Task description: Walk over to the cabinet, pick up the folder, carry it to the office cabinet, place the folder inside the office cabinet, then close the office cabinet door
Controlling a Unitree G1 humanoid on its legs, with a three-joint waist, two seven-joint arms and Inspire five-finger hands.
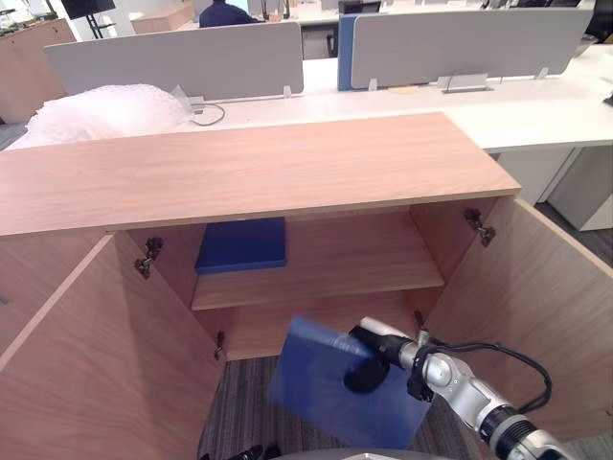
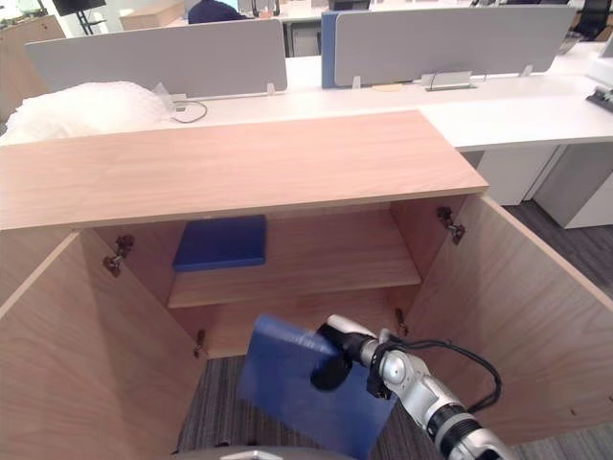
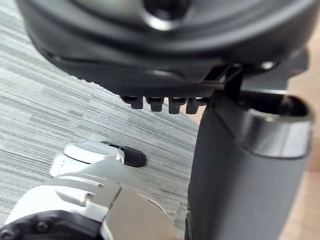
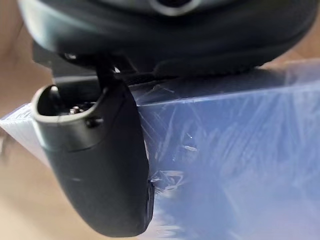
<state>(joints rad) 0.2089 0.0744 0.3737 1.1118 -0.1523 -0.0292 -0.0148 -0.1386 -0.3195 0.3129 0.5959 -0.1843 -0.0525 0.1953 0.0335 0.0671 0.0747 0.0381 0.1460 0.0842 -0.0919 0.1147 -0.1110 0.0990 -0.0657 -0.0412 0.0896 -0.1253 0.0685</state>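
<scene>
1. The left robot hand (image 3: 150, 55) hangs relaxed, fingers apart, over the carpet floor (image 3: 60, 100), holding nothing.
2. A dark blue pad (image 1: 242, 244) lies at the left end of the upper shelf (image 1: 354, 259) inside the open office cabinet (image 1: 249, 168).
3. The right robot hand (image 1: 375, 350) is clamped on the blue folder (image 1: 316, 383), which is tilted before the lower opening.

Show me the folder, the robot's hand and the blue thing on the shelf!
folder (image 1: 314, 395): left eye view, its lower left face.
right hand (image 1: 367, 372): left eye view, dark part against the folder.
blue thing (image 1: 242, 244): left eye view, middle of its top.
</scene>
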